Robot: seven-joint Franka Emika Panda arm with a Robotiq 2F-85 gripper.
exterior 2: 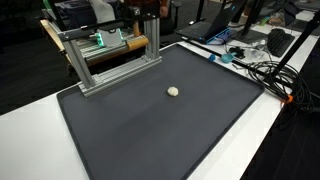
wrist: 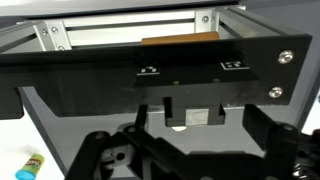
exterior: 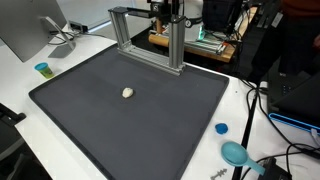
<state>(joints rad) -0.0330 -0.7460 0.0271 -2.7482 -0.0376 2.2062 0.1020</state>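
A small white lump (exterior: 127, 92) lies on the dark grey mat (exterior: 90, 120), also seen in an exterior view (exterior 2: 173, 91). An aluminium frame (exterior: 145, 38) stands at the mat's far edge in both exterior views (exterior 2: 110, 58). My gripper (exterior: 170, 12) hangs above and behind the frame's top bar, far from the lump, and it also shows in an exterior view (exterior 2: 150, 10). In the wrist view the gripper (wrist: 195, 160) is open and empty, its dark fingers spread wide below a black crossbar (wrist: 150, 70). The lump (wrist: 179, 129) shows faintly beyond that bar.
A yellow-green cup (exterior: 42, 69) stands left of the mat on the white table. A blue lid (exterior: 221, 128) and a teal scoop (exterior: 237, 153) lie to the right. A monitor (exterior: 30, 25) stands at the back left. Cables (exterior 2: 270, 70) run along one side.
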